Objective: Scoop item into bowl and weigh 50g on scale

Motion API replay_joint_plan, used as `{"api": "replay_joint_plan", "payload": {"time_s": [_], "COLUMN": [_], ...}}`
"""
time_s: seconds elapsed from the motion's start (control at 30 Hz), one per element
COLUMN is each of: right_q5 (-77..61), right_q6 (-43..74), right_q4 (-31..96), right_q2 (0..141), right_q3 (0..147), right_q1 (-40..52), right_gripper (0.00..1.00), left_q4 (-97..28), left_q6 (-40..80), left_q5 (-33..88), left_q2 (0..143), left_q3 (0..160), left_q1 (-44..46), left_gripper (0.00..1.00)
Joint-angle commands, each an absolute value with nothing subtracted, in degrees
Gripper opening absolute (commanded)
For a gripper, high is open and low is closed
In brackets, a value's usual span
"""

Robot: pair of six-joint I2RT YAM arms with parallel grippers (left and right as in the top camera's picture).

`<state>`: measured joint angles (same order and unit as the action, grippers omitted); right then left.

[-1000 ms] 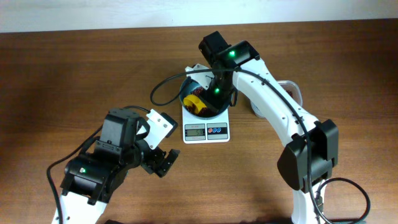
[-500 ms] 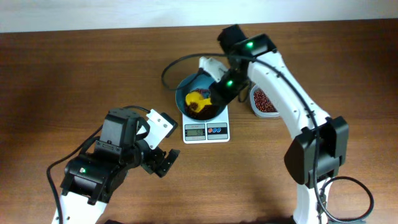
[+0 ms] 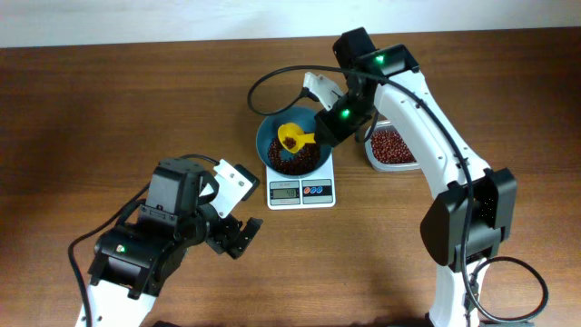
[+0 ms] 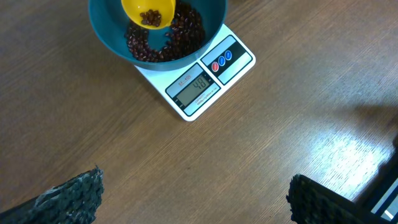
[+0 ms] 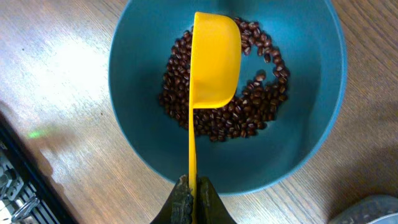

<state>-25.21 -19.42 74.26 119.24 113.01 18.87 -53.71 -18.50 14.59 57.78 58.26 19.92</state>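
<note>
Your beans (image 3: 292,163) are small, oval and dark red-brown. They lie as a loose heap in the bottom of the deep teal-blue bowl (image 3: 267,145), which sits on the white square scale (image 3: 300,192) near the middle of the wooden table (image 3: 109,109). More of the same beans fill the clear tub (image 3: 392,148) just beside the scale on its right. The scale's grey display (image 4: 194,86) appears to read 48, with a red and two blue round buttons (image 4: 221,60) next to it; any smaller print there is too fine to read. Your right arm rises from the table's near right edge, elbow high, and bends down toward the bowl's right rim. There the right gripper (image 5: 191,200) is pinched tight on the thin handle of a yellow scoop (image 5: 214,59), whose cup hangs above the heap inside the bowl with a few beans in it. Your left arm is folded low at the near left, well apart from the scale. The left gripper (image 3: 238,234) has its jaws spread wide with nothing between them.
</note>
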Motion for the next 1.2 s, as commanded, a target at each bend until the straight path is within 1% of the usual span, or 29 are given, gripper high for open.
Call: {"api": "replay_joint_plan", "payload": {"time_s": [0.0, 0.13, 0.23, 0.5, 0.57, 0.7, 1.03, 1.17], "right_q5": [-26.3, -25.3, -22.1, -20.7, -18.6, -15.4, -13.3, -10.7], "right_q6": [-19.0, -19.0, -19.0, -19.0, -19.0, -15.5, -14.0, -13.0], "right_q4": [75.2, 75.9, 75.9, 76.7, 76.5, 75.8, 75.9, 78.1], "right_q2": [119.1, 118.9, 118.6, 117.6, 117.8, 117.6, 116.1, 116.0], "right_q3": [115.1, 115.5, 115.9, 121.0, 121.0, 121.6, 123.3, 123.3], "right_q1": [17.4, 17.2, 17.6, 17.7, 17.7, 17.9, 23.4, 23.7], "right_gripper": [0.04, 0.04, 0.04, 0.04, 0.04, 0.04, 0.04, 0.04], "left_q4": [-53.6, -53.6, -53.6, -53.6, -53.6, -53.6, -53.6, -53.6], "left_q6": [-19.6, -19.6, -19.6, -19.6, -19.6, -19.6, -19.6, -19.6], "left_q5": [15.4, 15.4, 15.4, 15.4, 15.4, 15.4, 15.4, 15.4], "left_q2": [57.8, 57.8, 57.8, 57.8, 57.8, 57.8, 57.8, 57.8], "left_q3": [58.4, 58.4, 58.4, 58.4, 58.4, 58.4, 58.4, 58.4], "left_q1": [20.1, 20.1, 20.1, 20.1, 20.1, 20.1, 20.1, 20.1], "left_gripper": [0.99, 0.99, 0.99, 0.99, 0.99, 0.99, 0.99, 0.99]}}
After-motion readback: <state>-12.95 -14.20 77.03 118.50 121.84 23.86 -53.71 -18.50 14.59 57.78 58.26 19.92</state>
